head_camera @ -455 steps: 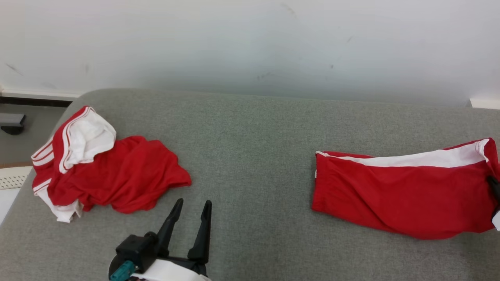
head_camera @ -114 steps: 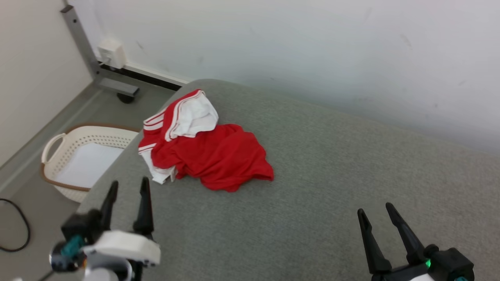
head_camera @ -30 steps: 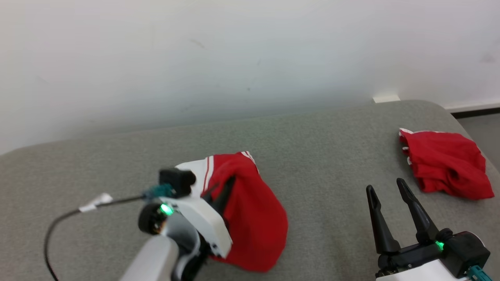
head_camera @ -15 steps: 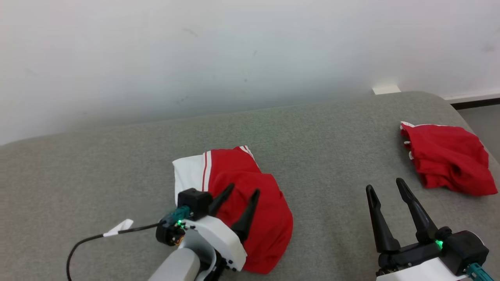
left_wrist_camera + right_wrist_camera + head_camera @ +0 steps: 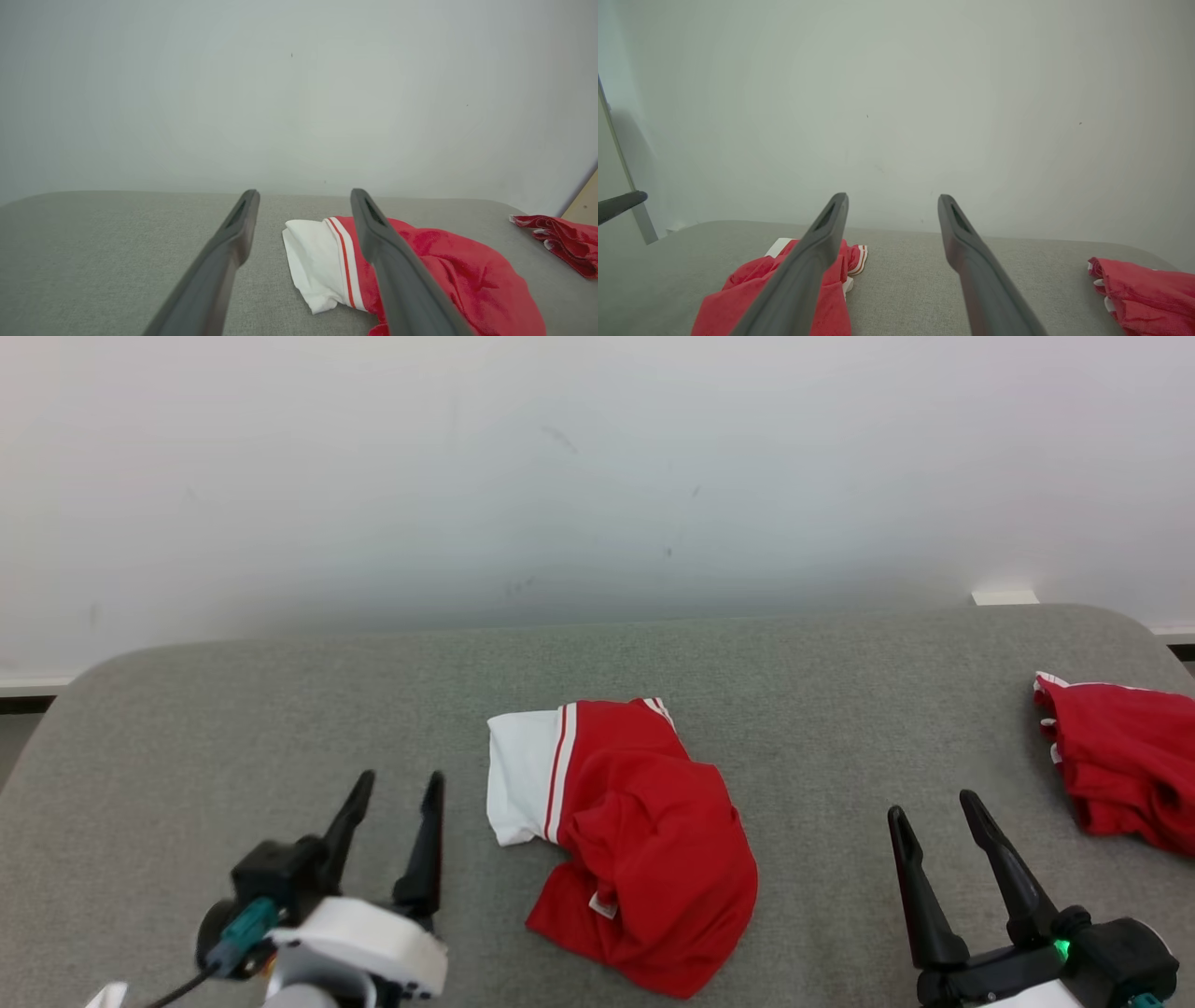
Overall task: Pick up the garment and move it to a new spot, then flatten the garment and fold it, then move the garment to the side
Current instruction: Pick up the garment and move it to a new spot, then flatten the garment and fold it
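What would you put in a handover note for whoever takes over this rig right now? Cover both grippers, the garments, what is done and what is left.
Left gripper: open, empty, just left of the red-and-white garment.
Right gripper: open, empty, right of it.
Garment: crumpled in the middle of the grey cushion; a second red garment lies at its right end.
Done: carried over from the left end, released.
Left: flatten, fold, move aside.

Garment (image 5: 653, 840): red, w/ white band at one end, thin red & white stripes where they meet. Second garment (image 5: 1120, 775): red, white edging. Surface (image 5: 280, 728): grey, flecked weave. Wall (image 5: 560, 476): off-white. Left gripper (image 5: 401, 777), right gripper (image 5: 934, 805): black fingers.
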Robot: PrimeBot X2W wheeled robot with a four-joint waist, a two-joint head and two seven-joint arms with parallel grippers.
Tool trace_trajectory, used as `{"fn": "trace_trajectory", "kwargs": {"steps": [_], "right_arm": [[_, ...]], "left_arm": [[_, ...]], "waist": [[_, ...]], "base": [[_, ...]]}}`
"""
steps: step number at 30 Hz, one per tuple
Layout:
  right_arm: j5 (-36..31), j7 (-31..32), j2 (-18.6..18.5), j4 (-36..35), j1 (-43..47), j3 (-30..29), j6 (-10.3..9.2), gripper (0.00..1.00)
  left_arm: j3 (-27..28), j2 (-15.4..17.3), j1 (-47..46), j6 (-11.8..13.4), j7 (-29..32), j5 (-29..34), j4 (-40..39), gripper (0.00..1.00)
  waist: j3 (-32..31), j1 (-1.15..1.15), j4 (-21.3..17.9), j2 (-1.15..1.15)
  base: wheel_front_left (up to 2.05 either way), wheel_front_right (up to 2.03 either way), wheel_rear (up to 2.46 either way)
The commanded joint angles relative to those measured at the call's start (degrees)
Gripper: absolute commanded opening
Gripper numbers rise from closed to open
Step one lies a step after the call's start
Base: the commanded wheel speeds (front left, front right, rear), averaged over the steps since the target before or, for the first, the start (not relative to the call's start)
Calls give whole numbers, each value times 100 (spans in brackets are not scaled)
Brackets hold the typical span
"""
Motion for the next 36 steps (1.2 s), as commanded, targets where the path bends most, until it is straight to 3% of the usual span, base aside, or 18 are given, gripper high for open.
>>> {"fn": "trace_trajectory", "kwargs": {"steps": [1,6,14,24,29,36], "right_arm": [[-4,8,-57,9,104,-13,-14,100],[24,8,-36,55,292,-26,-14,100],[23,8,-38,79,366,-21,-14,100],[53,8,-87,200,280,166,-14,100],[129,8,-107,292,250,481,-14,100],[135,8,-146,663,75,1445,-14,100]], "left_arm": [[135,50,202,80,-28,91,-123,100],[775,-80,937,217,-30,259,-746,100],[1349,-558,1435,-41,-31,519,-981,100],[1586,-826,1399,-385,-33,835,-861,100],[1682,-888,1404,-506,-32,905,-855,100],[1626,-919,1324,-617,-32,991,-787,100]], "waist": [[-10,0,30,0],[2,0,67,0],[18,0,65,0],[-43,0,89,0],[-71,0,132,0],[-83,0,362,0]], "base": [[0,0,0],[0,0,0],[0,0,0],[0,0,0],[0,0,0],[0,0,0]]}}
